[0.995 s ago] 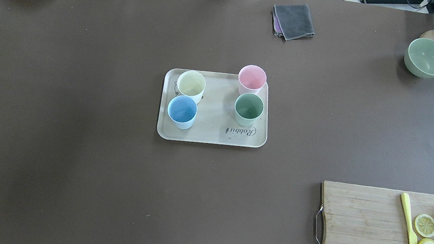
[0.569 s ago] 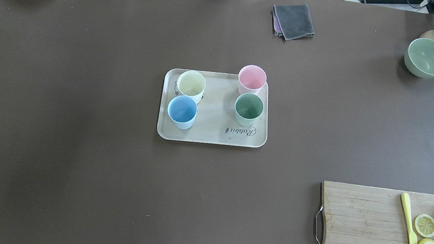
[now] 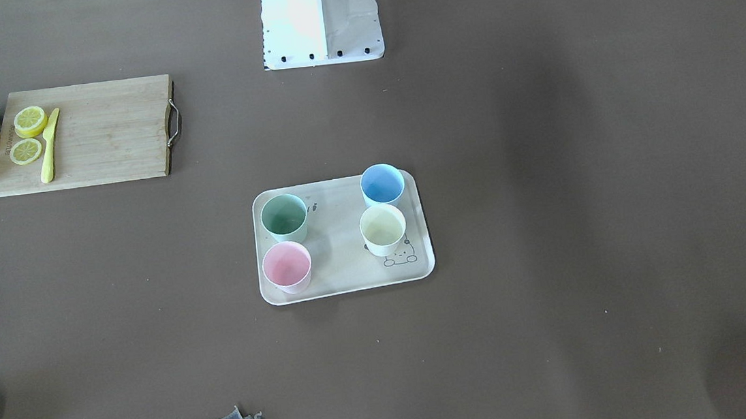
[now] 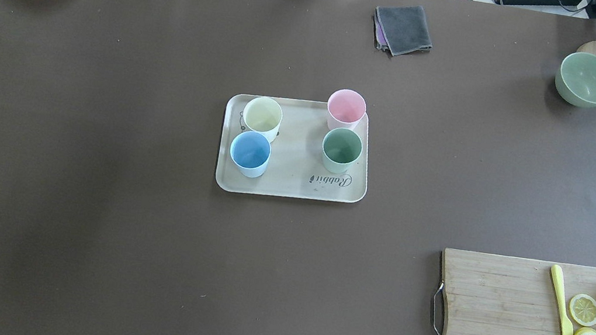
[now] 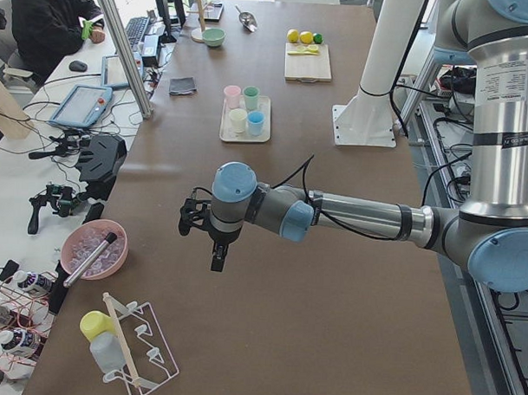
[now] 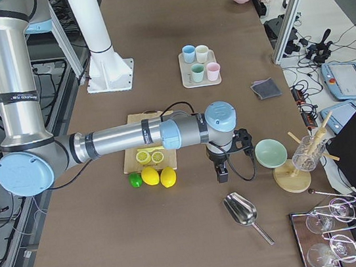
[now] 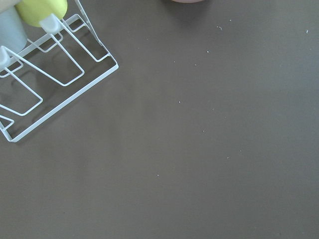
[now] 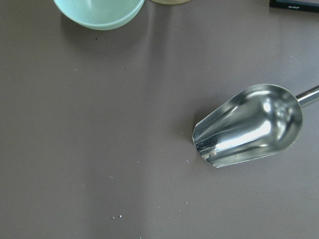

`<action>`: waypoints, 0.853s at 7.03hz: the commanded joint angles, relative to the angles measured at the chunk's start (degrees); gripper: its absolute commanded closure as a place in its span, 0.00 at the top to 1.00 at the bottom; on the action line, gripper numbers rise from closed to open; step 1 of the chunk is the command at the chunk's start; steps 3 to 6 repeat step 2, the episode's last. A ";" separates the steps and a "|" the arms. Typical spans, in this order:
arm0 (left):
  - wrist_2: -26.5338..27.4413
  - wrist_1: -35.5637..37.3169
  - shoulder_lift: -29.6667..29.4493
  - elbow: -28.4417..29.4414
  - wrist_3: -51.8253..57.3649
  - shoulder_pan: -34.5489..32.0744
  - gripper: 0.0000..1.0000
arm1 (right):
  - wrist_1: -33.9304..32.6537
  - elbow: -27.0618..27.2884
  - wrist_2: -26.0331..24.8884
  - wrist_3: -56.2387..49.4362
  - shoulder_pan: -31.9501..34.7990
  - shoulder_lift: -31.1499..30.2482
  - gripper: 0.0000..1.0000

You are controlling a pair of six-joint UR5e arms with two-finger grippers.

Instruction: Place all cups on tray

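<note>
While all four cups stand upright on the tray (image 4: 289, 187) in the middle of the worktop (image 4: 93, 190), both arms hang well apart from it. The cream-white cup (image 4: 262, 115) and light blue cup (image 4: 250, 151) sit close together on the tray's left side. The pink cup (image 4: 346, 108) and sage green cup (image 4: 341, 148) are on its right, with the pink one in the far corner.

The left arm reaches out level over the worktop's left end, its wrist bent so the left pincer (image 5: 217, 263) points straight down above bare surface near a wire rack (image 7: 55, 74). The right arm stretches level past the wooden cutting board (image 6: 148, 154), and the right pincer (image 6: 222, 175) points down beside a metal scoop (image 8: 249, 124) and a green bowl (image 8: 99, 10). Both pincers are wide open.
</note>
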 commanded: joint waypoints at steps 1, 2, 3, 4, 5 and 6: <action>0.00 -0.03 -0.31 0.55 0.08 0.00 0.97 | 0.00 0.00 -0.09 -0.01 0.07 0.07 1.00; 0.00 0.06 -0.40 0.55 0.08 0.00 0.98 | 0.09 0.00 -0.27 0.17 -0.02 0.07 1.00; 0.00 0.06 -0.40 0.55 0.08 0.00 0.98 | 0.09 0.00 -0.27 0.17 -0.02 0.07 1.00; 0.00 0.06 -0.40 0.55 0.08 0.00 0.98 | 0.09 0.00 -0.27 0.17 -0.02 0.07 1.00; 0.00 0.06 -0.40 0.55 0.08 0.00 0.98 | 0.09 0.00 -0.27 0.17 -0.02 0.07 1.00; 0.00 0.06 -0.40 0.55 0.08 0.00 0.98 | 0.09 0.00 -0.27 0.17 -0.02 0.07 1.00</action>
